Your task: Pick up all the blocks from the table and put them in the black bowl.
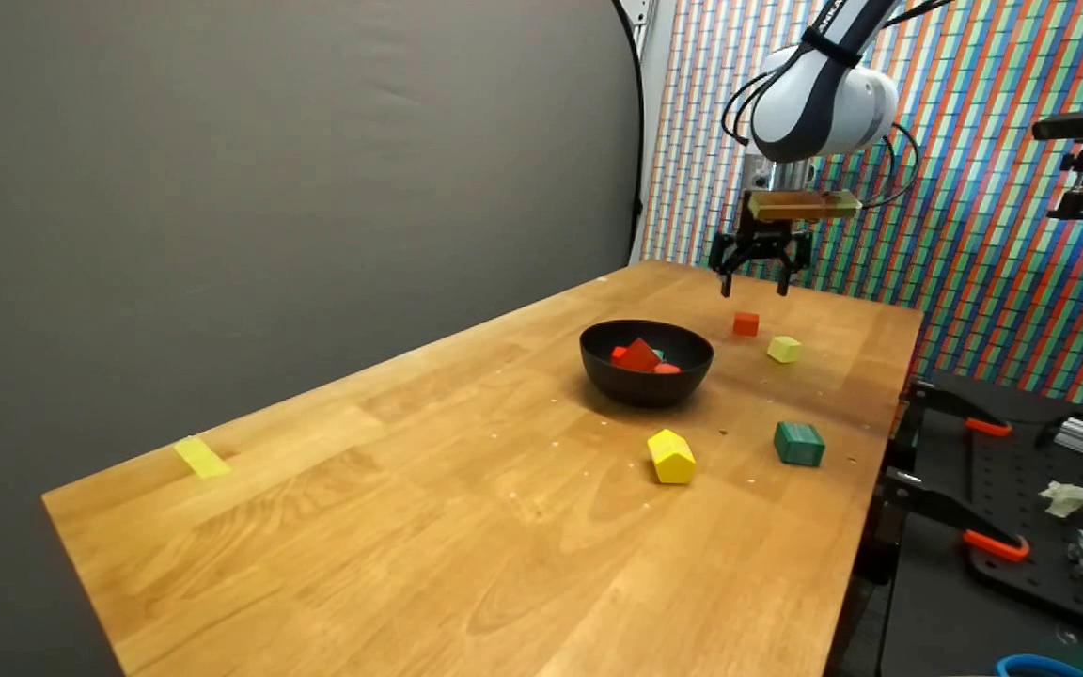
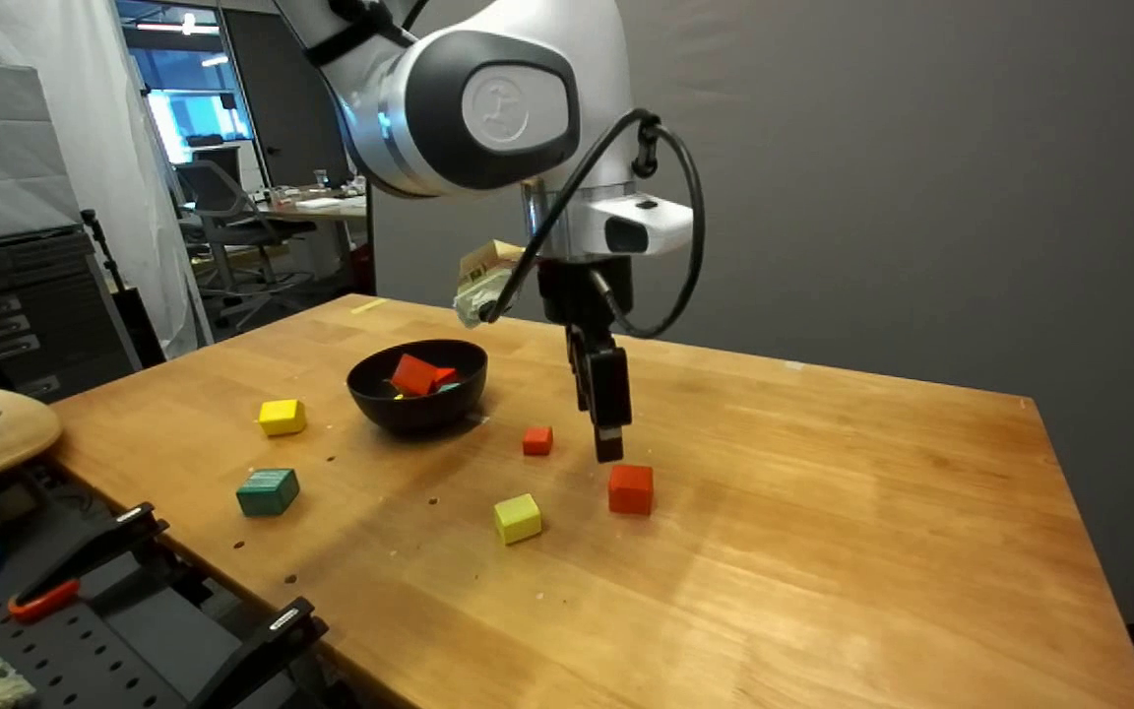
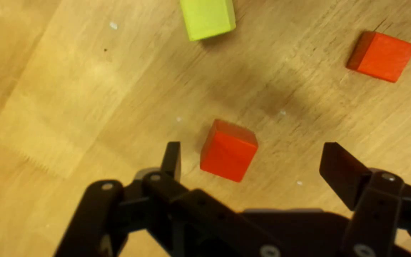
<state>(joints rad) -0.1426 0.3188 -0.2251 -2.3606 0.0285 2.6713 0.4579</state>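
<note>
Red, yellow and green blocks (image 3: 229, 151) lie apart from one another on the table (image 2: 902, 571), and others sit in the bowl (image 1: 612, 381). One red block (image 2: 631, 489) lies just below the gripper (image 1: 754, 288) in an exterior view; a second red block (image 2: 537, 440) lies between it and the bowl. A pale yellow block (image 2: 518, 518) is near both. Farther off are a green block (image 2: 268, 491), close to the table's edge, and a bright yellow block (image 1: 671, 456) with a five-sided end, nearer the bowl.

The bowl is black, round and upright. Red blocks show in it, at least one tilted, with bits of green and yellow; how many it holds cannot be told.

The gripper is released, jaws spread wide, above the table. In the wrist view a red block shows between the fingers (image 3: 171, 157), clear of both.

Higher up is the white and grey arm (image 2: 498, 108), a black cable (image 2: 697, 212) looped beside it. Yellow tape (image 1: 202, 457) lies near a corner of the table. Along one side are a dark board (image 1: 1007, 484) with holes and clamps (image 1: 946, 512) with orange ends. A grey panel (image 1: 316, 226) stands along the opposite side, a many-coloured backdrop (image 1: 1021, 310) beyond one end, an office chair (image 2: 227, 212) beyond the other.
</note>
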